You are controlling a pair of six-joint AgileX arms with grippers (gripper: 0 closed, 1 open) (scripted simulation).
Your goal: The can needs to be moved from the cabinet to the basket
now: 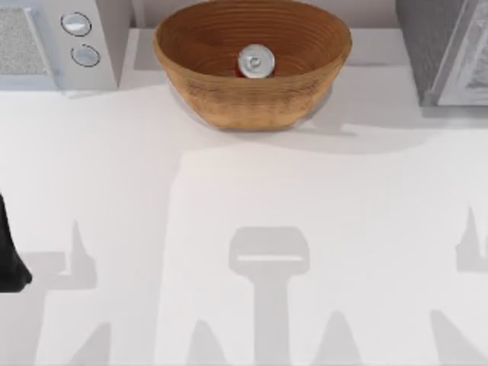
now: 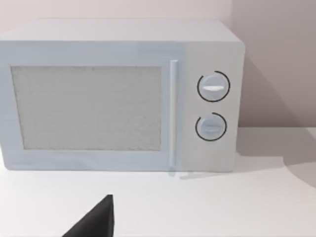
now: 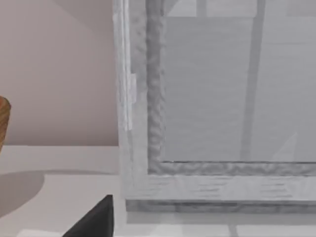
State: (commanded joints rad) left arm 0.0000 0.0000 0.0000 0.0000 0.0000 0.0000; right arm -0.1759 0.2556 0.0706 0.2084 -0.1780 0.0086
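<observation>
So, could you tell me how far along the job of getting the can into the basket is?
It looks done: the can stands upright inside the basket, away from the cabinet at the table's right. Nothing is in hand; the left arm sits parked at the left edge. Nothing appears left to do.

The cabinet (image 3: pixel 217 98) door frame stands close ahead, the basket (image 3: pixel 4 121) edge well apart beside it.

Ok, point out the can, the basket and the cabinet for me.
can (image 1: pixel 255 62): top view, on its silver lid, inside the basket.
basket (image 1: pixel 252 103): top view, on its woven outer wall.
cabinet (image 3: pixel 217 89): right wrist view, on the pale door panel.
</observation>
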